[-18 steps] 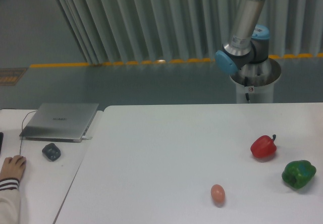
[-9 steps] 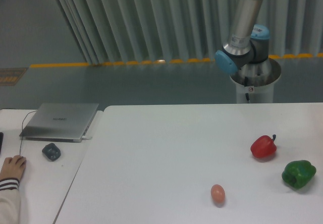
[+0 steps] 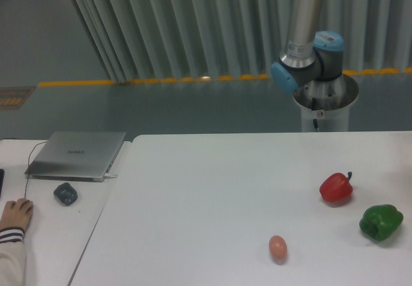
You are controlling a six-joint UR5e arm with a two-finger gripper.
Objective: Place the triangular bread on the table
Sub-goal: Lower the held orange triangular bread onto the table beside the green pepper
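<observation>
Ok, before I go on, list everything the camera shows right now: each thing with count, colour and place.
table: 1, white, fills the centre and right
red bell pepper: 1, red, right side of the table
green bell pepper: 1, green, near the table's right edge, in front of the red one
egg: 1, tan-pink, front of the table, left of the peppers
side desk: 1, white, left of the table
laptop: 1, silver, closed, on the side desk
mouse: 1, dark grey, in front of the laptop
triangular bread: none in view
person's hand: 1, striped cuff, on the side desk
robot arm: 1, silver with blue joints, behind the table; gripper out of frame
</observation>
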